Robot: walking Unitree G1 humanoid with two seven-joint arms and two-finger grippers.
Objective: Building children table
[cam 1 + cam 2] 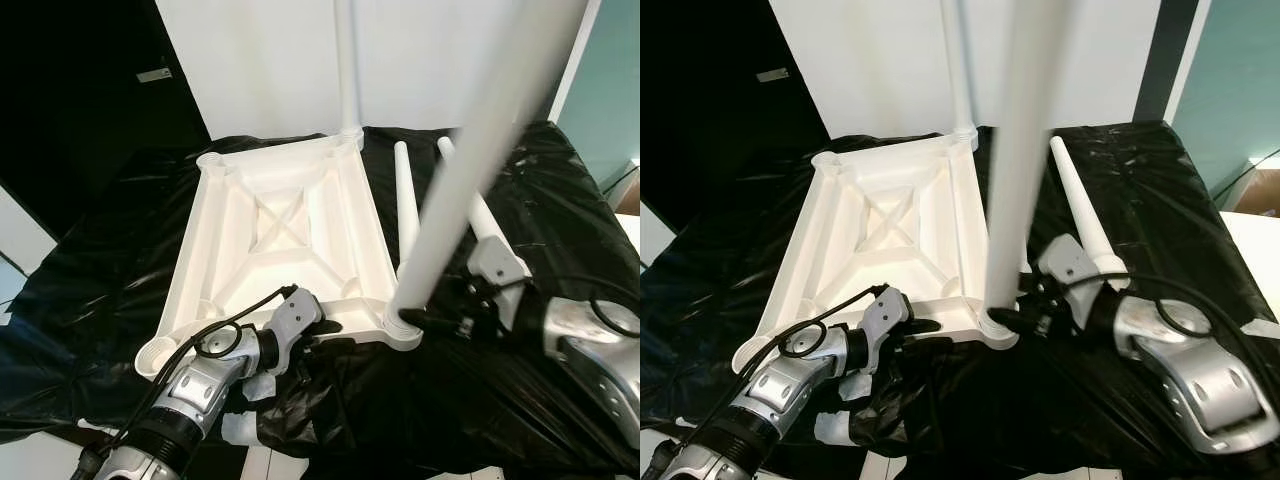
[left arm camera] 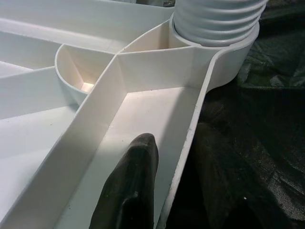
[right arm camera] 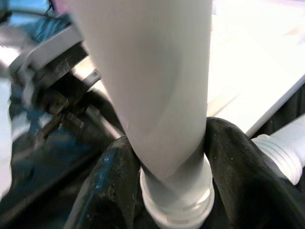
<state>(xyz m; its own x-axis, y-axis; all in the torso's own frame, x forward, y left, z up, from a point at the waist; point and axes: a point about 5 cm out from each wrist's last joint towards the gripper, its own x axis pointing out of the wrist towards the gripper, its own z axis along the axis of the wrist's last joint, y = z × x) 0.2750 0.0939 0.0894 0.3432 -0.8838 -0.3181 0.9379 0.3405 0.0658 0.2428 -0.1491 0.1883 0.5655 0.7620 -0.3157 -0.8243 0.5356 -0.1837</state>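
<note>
Pinching the leg [image 1: 1012, 190] at the tabletop's [image 1: 880, 225] near corner socket, the right end effector [image 1: 1025, 318] is risking cross-threading if it tilts, while the left end effector [image 1: 910, 335], one finger inside the tabletop's rim, is bracing.

The white plastic ribbed tabletop [image 1: 285, 240] lay upside down. One white tapered plastic leg [image 1: 1018, 160] stood upright in its far corner socket; two loose legs [image 1: 406, 205] lay beside it.

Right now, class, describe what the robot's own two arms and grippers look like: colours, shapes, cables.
Both arms are silver metal with rounded, shiny casings. The left arm has a ribbed black cuff nearer the camera and a black cable looping over its wrist. The right arm carries black cables too. Each ends in a grey wrist block and long black fingers.
</note>
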